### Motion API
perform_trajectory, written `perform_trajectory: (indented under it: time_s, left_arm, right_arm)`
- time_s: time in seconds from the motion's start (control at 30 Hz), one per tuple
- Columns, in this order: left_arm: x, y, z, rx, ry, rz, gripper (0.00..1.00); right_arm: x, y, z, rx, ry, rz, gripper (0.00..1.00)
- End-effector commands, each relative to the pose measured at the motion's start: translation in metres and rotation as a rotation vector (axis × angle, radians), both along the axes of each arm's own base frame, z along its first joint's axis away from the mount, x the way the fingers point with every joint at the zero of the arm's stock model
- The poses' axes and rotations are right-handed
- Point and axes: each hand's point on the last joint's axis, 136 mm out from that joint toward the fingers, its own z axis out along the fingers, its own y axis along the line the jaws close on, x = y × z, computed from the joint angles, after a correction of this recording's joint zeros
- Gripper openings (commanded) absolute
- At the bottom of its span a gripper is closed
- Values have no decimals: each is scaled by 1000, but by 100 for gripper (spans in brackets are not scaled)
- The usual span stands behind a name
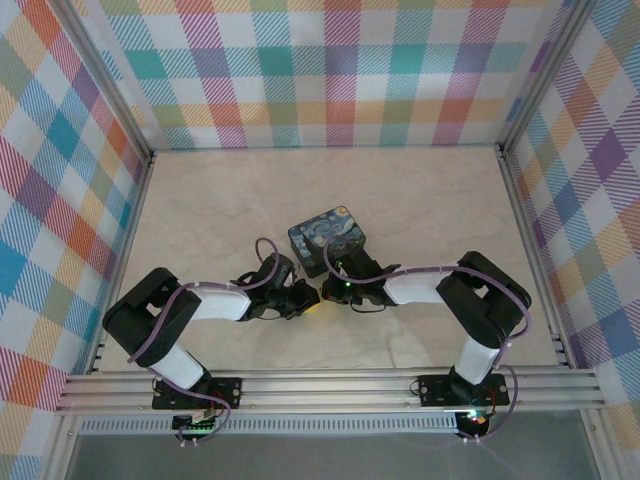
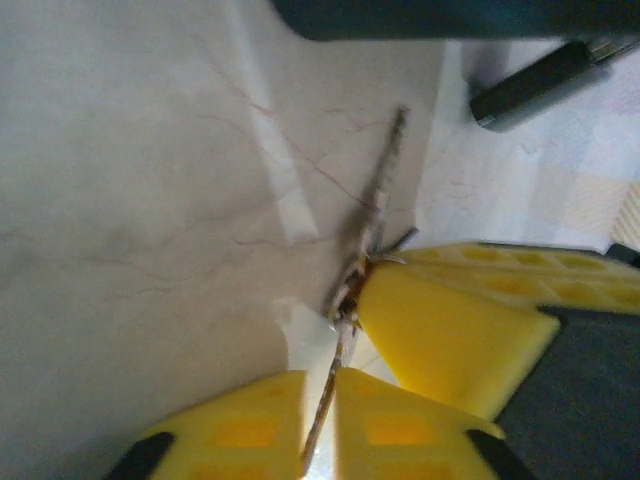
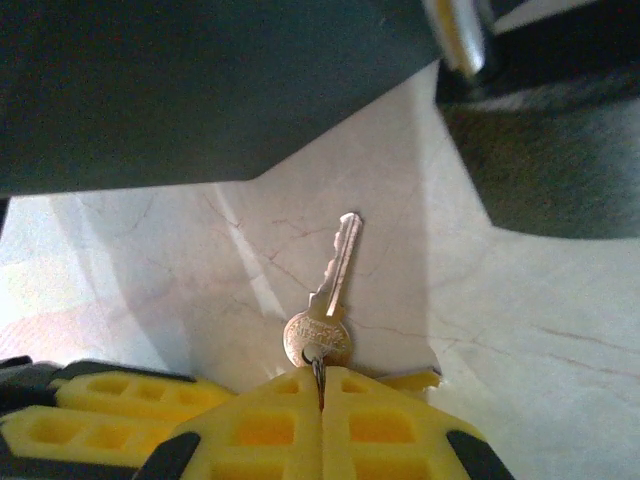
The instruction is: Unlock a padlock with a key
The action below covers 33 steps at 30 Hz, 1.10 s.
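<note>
Here's the right tool (image 3: 321,400) pinched shut on the key (image 3: 330,285) by its ring end, blade sticking out ahead. The left tool (image 2: 320,425) is still closing there, both just near of the tin (image 1: 327,238), mid-tabletop (image 1: 220,210).

Bright even light overhead; wrist cams soft, blurry near edges, dark shadows up top.

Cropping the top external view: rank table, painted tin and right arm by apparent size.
1. table
2. right arm
3. painted tin
The arm rises nearer the camera, so its lead over the tin is clear.
</note>
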Motion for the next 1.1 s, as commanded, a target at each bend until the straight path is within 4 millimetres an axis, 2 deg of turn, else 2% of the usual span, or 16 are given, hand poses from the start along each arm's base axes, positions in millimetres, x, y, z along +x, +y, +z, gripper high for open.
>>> perform_trajectory:
  time_s: [0.0,0.13,0.23,0.3,0.4,0.53,0.63,0.8,0.9,1.07]
  left_arm:
    - [8,-7,0,-1,-23,5,3]
    - [8,-5,-2,29,-42,-24,0]
    - [7,-6,6,47,-82,-92,0]
    - [4,-9,16,51,-111,-155,0]
    - [0,-15,36,43,-156,-251,0]
    - [-10,-29,62,-7,-206,-415,0]
    - [-8,-34,77,-6,-250,-483,0]
    - [-1,-52,105,-89,-307,-557,0]
    - [-1,-59,118,-118,-332,-606,0]
    - [-5,-64,138,-167,-375,-647,0]
  right_arm:
    - [-31,-32,-46,-144,145,-9,0]
    - [-32,-30,-42,-131,147,7,1]
    - [-34,-34,-34,-142,135,40,25]
    - [-35,-48,-25,-171,118,49,39]
    - [-36,-69,-8,-170,88,65,47]
    - [-35,-78,24,-82,1,149,49]
    - [-30,-79,55,31,-97,206,49]
    - [-25,-70,106,274,-215,296,48]
    - [-25,-68,120,340,-249,337,48]
    - [-19,-74,128,404,-267,323,47]
